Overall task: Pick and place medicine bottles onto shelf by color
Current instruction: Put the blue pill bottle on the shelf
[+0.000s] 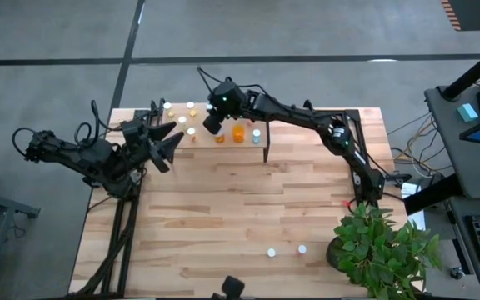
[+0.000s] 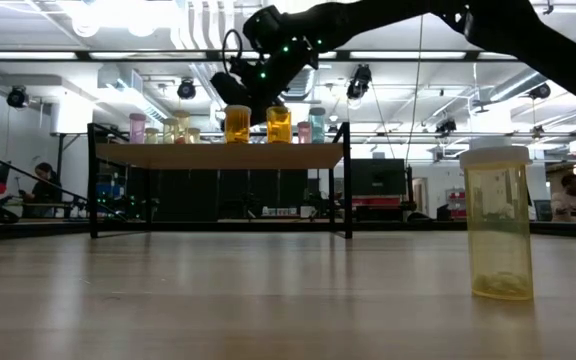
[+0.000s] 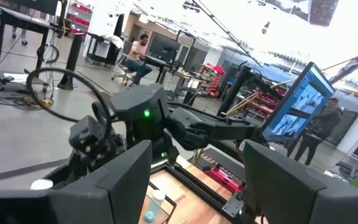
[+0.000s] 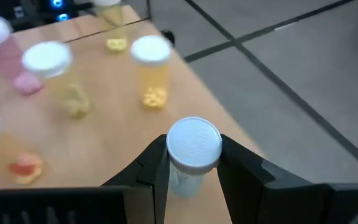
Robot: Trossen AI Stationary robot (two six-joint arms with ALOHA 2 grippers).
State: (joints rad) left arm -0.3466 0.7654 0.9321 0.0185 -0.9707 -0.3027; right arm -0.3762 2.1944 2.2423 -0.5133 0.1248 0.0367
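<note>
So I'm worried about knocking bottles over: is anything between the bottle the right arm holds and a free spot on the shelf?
The right gripper holds a white-capped bottle over the shelf. Directly below looks bare; a yellow bottle and others stand farther along the board, not in the way.

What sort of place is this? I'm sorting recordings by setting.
Probably a robotics lab or open workshop: a ceiling of exposed pipes and track lights, a concrete floor with taped lines, and workstations with monitors where people sit beyond the table.

Capped bottles (image 1: 238,134) upright on shelf (image 2: 218,155)
</note>
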